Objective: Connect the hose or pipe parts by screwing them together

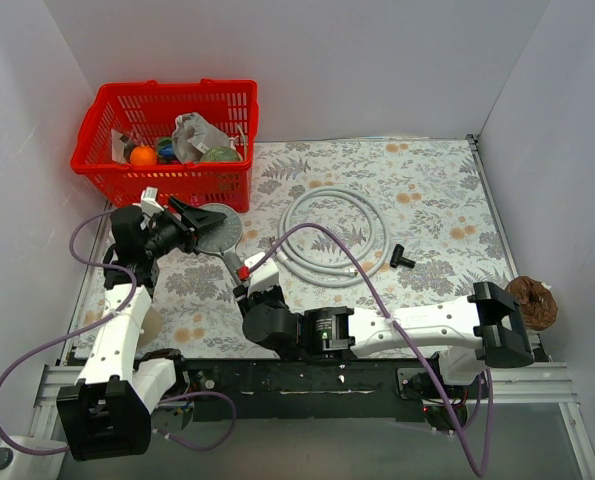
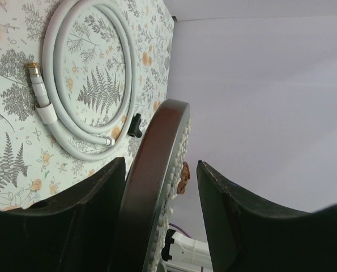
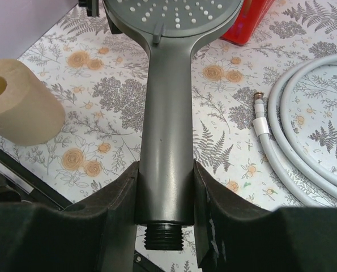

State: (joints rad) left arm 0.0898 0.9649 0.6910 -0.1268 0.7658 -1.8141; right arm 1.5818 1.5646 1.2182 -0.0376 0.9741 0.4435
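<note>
The grey shower head (image 1: 217, 228) hangs above the mat, held between both arms. My right gripper (image 3: 166, 167) is shut on its slim handle (image 3: 168, 113), with the black threaded end (image 3: 163, 235) sticking out below the fingers. My left gripper (image 2: 160, 163) straddles the round head's rim (image 2: 157, 170): the rim lies against the left finger, and a gap shows between the nozzle face and the right finger. The whitish hose (image 1: 332, 225) lies coiled on the mat, apart from both grippers, with its brass end nut (image 3: 259, 97) free.
A red basket (image 1: 167, 140) with several items stands at the back left. A small black part (image 1: 404, 258) lies right of the coil. A paper roll (image 3: 21, 102) sits near the left arm. A brown object (image 1: 532, 300) rests at the right edge.
</note>
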